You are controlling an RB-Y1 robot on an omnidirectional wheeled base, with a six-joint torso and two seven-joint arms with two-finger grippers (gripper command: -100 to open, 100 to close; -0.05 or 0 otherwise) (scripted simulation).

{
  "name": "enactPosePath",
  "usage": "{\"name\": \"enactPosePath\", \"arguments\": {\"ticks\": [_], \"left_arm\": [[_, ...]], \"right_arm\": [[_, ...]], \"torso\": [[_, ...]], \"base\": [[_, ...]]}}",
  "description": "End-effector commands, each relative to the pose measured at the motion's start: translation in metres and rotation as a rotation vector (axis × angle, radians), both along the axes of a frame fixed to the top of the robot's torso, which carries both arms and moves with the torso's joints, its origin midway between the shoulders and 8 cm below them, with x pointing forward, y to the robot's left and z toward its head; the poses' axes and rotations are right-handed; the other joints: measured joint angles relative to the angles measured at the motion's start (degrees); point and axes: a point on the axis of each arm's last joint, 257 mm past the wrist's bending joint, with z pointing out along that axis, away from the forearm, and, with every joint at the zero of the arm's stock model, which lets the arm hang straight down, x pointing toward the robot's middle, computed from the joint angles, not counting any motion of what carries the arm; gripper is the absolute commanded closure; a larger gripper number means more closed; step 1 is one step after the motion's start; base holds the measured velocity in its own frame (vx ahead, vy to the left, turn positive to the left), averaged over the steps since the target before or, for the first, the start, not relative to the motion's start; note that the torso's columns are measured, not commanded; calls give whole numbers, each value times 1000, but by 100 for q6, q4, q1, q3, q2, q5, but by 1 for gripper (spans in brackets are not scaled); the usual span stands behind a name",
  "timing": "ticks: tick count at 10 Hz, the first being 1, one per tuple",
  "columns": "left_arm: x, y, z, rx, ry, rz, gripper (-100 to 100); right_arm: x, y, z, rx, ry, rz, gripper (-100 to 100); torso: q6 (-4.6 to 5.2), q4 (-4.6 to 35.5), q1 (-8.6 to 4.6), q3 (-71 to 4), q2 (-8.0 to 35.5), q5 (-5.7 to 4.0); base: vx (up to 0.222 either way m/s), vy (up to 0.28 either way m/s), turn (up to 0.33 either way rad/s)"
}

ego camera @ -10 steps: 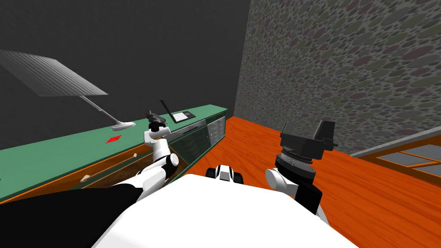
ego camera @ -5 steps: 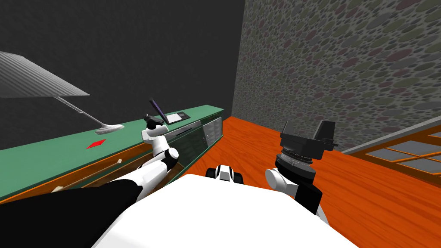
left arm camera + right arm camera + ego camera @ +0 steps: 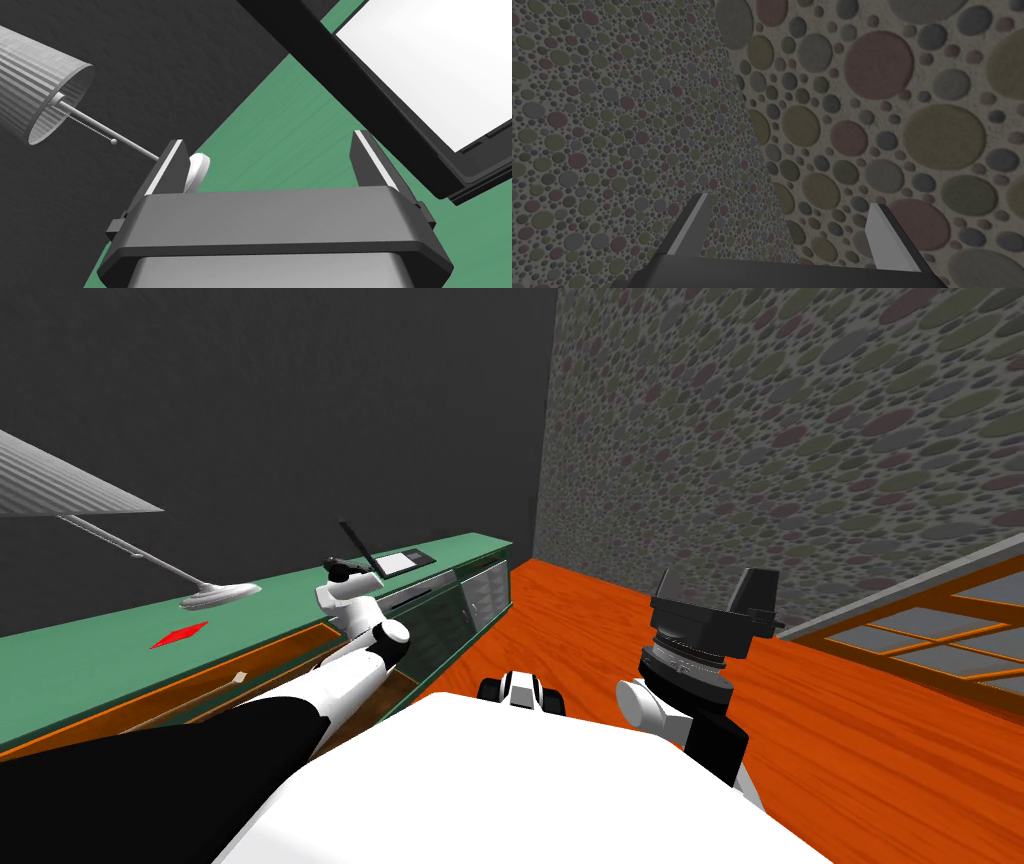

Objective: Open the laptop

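Head view: a green counter [image 3: 120, 633] runs along the dark wall. The laptop [image 3: 405, 560] stands open at the counter's far end. The counter's shut drawer [image 3: 290, 644] has a long handle [image 3: 200, 696]. The left gripper [image 3: 267, 145], over the counter, and the right gripper [image 3: 788, 200] are both spread and empty.

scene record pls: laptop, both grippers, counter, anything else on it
laptop: on the counter, lid raised, standing up from the base
counter: green top, runs along a dark wall
left gripper: close beside the laptop, jaws open, nothing between them
right gripper: held up over the orange floor, jaws open, empty
lamp: grey, base on the counter, stem leaning
red patch: flat on the counter near the lamp base
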Motion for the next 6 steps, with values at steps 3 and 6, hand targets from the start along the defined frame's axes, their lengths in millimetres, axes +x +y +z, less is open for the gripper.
{"name": "enactPosePath", "arguments": {"ticks": [3,6], "left_arm": [[1,2,5,34,66,0,100],[3,5,12,90,167,0,100]], "right_arm": [[0,0,0,0,0,0,0],[0,0,0,0,0,0,0]], "torso": [[-20,9,9,16,24,2],[-20,6,-8,10,14,-4]], "base": [[8,-10,-2],[30,-35,-5]]}}
